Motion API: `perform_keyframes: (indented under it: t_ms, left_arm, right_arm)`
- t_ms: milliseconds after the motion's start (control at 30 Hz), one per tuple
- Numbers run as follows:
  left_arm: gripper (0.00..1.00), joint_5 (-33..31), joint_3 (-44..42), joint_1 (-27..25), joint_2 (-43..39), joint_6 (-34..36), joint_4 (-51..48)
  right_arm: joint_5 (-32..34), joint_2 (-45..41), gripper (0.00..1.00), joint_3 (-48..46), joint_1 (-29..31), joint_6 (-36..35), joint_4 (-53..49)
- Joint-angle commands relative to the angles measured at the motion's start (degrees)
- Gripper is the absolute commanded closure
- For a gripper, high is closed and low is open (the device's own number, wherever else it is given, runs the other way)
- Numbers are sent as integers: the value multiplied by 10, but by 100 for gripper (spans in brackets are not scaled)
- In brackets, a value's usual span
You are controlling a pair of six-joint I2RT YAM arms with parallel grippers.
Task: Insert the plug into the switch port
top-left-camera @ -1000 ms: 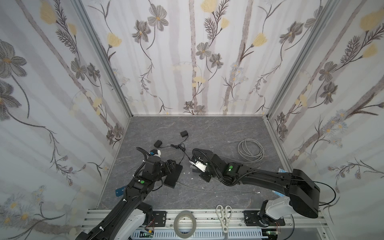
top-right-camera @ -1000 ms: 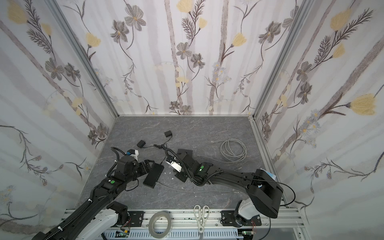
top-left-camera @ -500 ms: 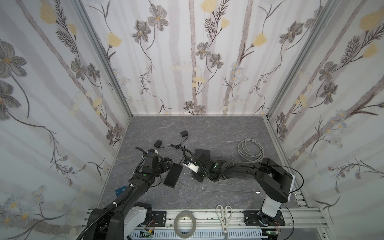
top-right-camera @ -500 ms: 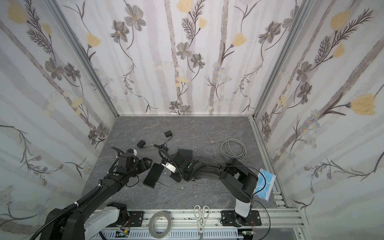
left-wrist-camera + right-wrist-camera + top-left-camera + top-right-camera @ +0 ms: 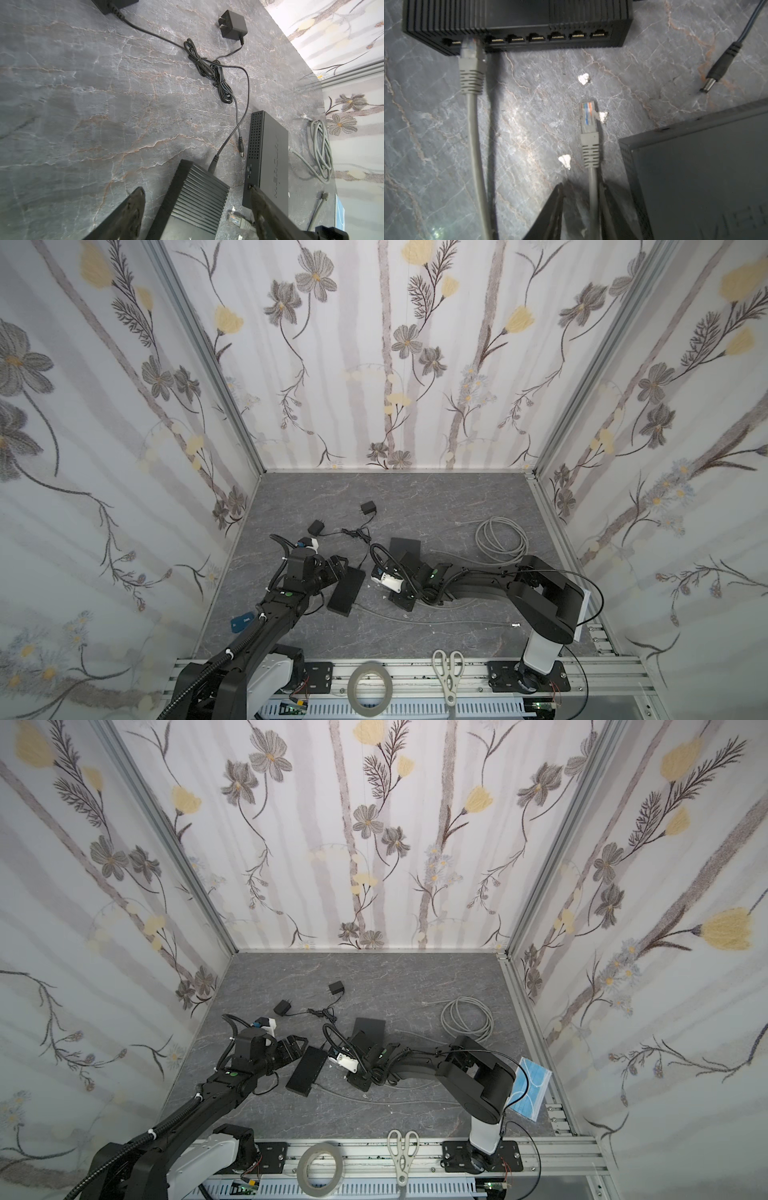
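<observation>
In the right wrist view the right end effector [image 5: 581,185] is standing narrowly parted around the grey cable [image 5: 592,187]. Its plug [image 5: 587,116] is lying on the bench [image 5: 529,93] mid-frame, short of the switch [image 5: 517,18] along the top edge. The left end effector [image 5: 196,188] is gaping wide, straddling that switch's end.

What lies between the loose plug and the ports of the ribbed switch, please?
In the right wrist view, only a small white scrap lies between the loose plug and the ports of the ribbed switch; otherwise that stretch is bare.
</observation>
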Motion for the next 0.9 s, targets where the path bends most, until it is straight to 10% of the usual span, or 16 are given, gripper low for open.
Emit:
perform_keyframes:
  t_ms: [0, 867]
  left_arm:
    - [19, 6, 0, 0, -2, -1, 9]
    - [19, 32, 11, 0, 72, -3, 40]
  right_arm:
    - [-8, 15, 69, 18, 0, -17, 4]
    - [-25, 4, 100, -15, 0, -20, 68]
